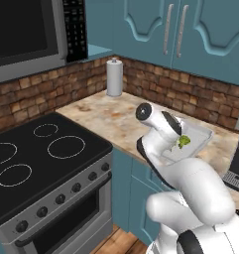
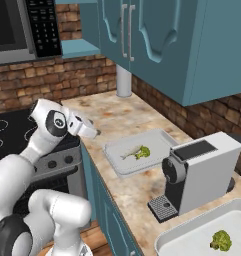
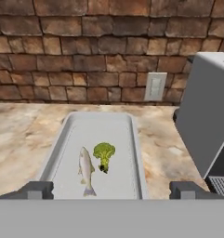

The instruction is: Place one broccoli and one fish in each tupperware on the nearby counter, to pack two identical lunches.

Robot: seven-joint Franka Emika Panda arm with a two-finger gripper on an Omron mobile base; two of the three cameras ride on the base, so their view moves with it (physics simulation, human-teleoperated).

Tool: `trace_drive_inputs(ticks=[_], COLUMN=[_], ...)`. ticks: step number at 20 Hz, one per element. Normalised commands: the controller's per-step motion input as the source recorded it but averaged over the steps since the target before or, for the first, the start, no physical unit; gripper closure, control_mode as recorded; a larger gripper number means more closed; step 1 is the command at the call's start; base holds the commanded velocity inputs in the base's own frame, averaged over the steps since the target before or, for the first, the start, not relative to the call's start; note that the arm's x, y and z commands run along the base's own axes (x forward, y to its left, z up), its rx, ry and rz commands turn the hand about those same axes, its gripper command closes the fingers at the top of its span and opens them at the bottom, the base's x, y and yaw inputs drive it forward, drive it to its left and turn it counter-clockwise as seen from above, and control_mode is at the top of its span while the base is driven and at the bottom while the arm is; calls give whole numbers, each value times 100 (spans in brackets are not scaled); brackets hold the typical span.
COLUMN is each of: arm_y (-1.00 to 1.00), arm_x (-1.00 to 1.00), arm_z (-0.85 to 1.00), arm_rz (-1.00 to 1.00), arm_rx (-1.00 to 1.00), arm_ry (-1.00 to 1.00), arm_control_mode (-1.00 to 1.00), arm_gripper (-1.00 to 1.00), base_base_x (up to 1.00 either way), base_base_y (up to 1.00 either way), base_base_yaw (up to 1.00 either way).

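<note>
On the desk (image 2: 142,195) between the stovetop (image 1: 36,158) and the coffee machine (image 2: 199,170), the near tupperware (image 3: 76,128) holds one fish (image 3: 86,169) and one broccoli (image 3: 104,152), lying side by side and nearly touching near the tray's middle. That lunch looks complete. The end effector (image 3: 111,189) hovers at the tray's near end, jaws spread wide and holding nothing (consistent with a release just above the tray, though that is judgement only).

Second tupperware (image 2: 192,235) sits at the far right past the coffee machine; it holds a broccoli (image 2: 221,240) and no fish that I can see, so it probably still needs one.

Clearances: the low rim gives little obstruction on lift-out. The coffee machine stands just beside the first tray's right edge, the tightest spot for any sideways sweep. Brick wall (image 3: 85,51) and outlet (image 3: 155,86) lie behind the tray. Open desk extends left toward the paper towel roll (image 1: 114,77).
</note>
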Motion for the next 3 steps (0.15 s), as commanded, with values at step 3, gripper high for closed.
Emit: trace_drive_inputs(ticks=[3], arm_y=[0], arm_x=[0], arm_z=[0], arm_rz=[0], arm_rx=[0], arm_ry=[0], arm_control_mode=[-100], arm_gripper=[-100], base_base_x=[0], base_base_y=[0], base_base_yaw=[0])
